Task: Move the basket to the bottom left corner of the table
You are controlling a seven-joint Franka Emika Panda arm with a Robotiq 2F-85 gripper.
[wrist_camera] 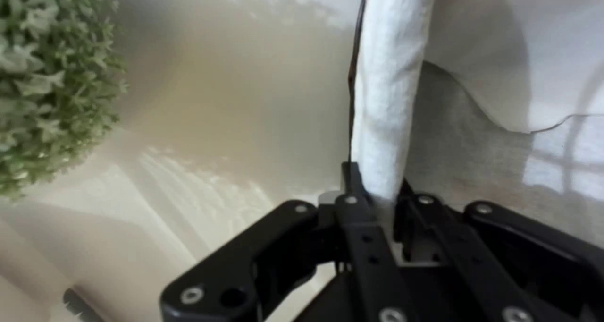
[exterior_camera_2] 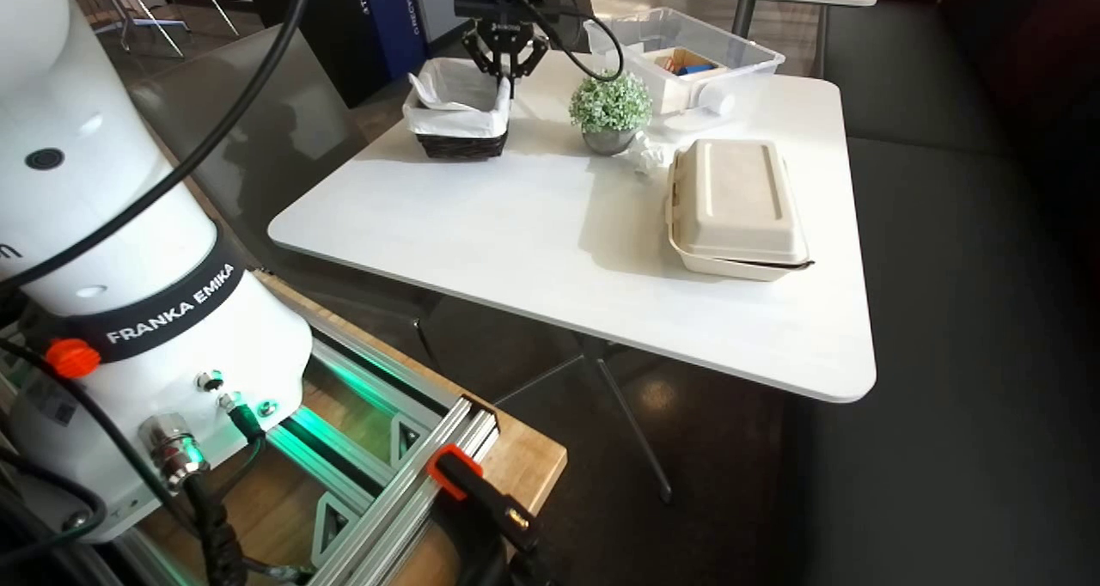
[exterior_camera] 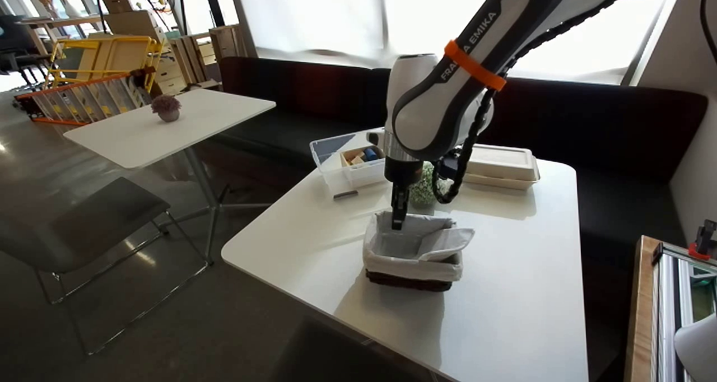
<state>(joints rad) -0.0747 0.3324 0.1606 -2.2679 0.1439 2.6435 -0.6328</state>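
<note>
We see the basket near an edge of the white table in both exterior views, upright with its mouth facing up; whether its base touches the tabletop or sits just above it, we cannot tell. It is small, shallow and roughly square, with dark sides that look nearly black and woven where they show, in a narrow band along the bottom. The rest of what we see is pale lining: soft, wrinkled cloth turned over the rim and hanging down the outside, so that it covers much of the walls. At one side of the mouth a loose flap of the same cloth lies across, its tip sticking out past the rim. From the wrist we make out the flap's wavy edge, and bright and shaded patches on the cloth inside. The jaws of the gripper are clenched on the rim, one finger outside and one inside, the folded cloth pinched between them. A leafy green plant in a grey pot stands near that gripped side, a clear bin is near the plant, and a lidded beige container lies well apart from the basket.
</note>
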